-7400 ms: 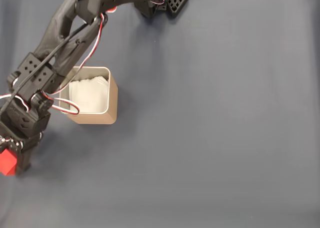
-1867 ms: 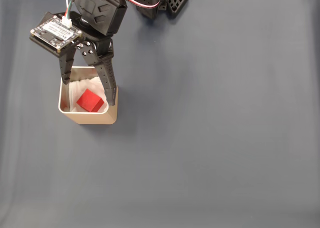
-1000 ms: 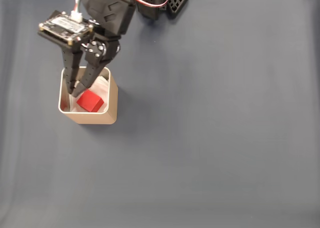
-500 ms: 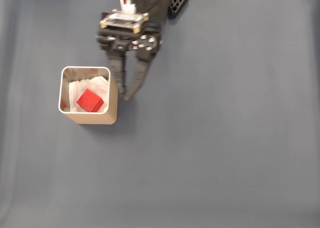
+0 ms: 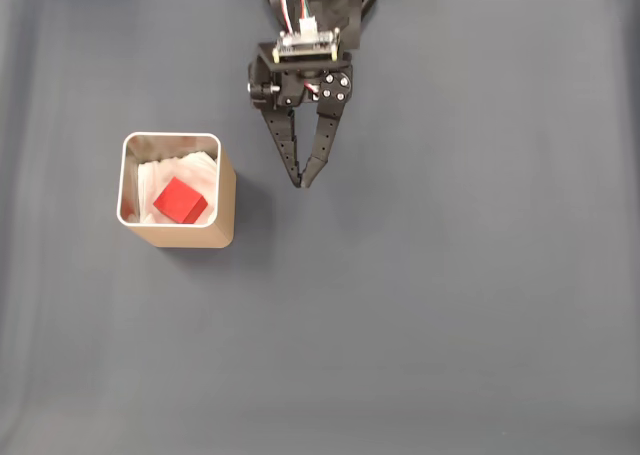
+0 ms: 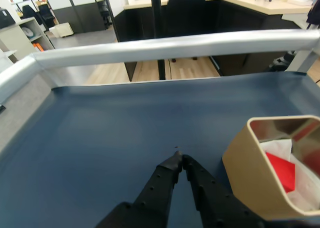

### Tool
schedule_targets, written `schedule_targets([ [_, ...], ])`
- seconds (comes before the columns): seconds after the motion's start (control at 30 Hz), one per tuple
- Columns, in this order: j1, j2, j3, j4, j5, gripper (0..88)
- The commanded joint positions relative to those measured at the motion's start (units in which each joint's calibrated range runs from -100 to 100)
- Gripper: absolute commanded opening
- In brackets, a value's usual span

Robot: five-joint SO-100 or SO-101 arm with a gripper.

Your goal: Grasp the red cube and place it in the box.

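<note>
Gripper (image 5: 302,183) had swung away from the box (image 5: 226,190) w/ fingers pinched together, empty, leaving the red cube (image 5: 180,200) inside — placement looked done.

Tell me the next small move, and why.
Probably just pull the arm back to rest. The cube already lies inside the box, and the gripper is shut, empty, and off to the box's right in the fixed view, so nothing seems left to grasp.
</note>
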Motion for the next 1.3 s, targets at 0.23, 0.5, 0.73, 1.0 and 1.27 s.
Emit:
schedule_targets([
  [0.23,-0.9,-9.6,8.6,13.6,-0.4,0.1],
  [0.5,0.4,-9.6,8.6,21.4,-2.1,0.1],
  [0.73,0.4,-9.6,8.6,29.6,-2.6,0.1],
  [1.0,0.4,-9.6,8.6,40.1,-1.5,0.1],
  [1.27,0.3,-9.6,8.6,45.7,1.6,0.1],
])
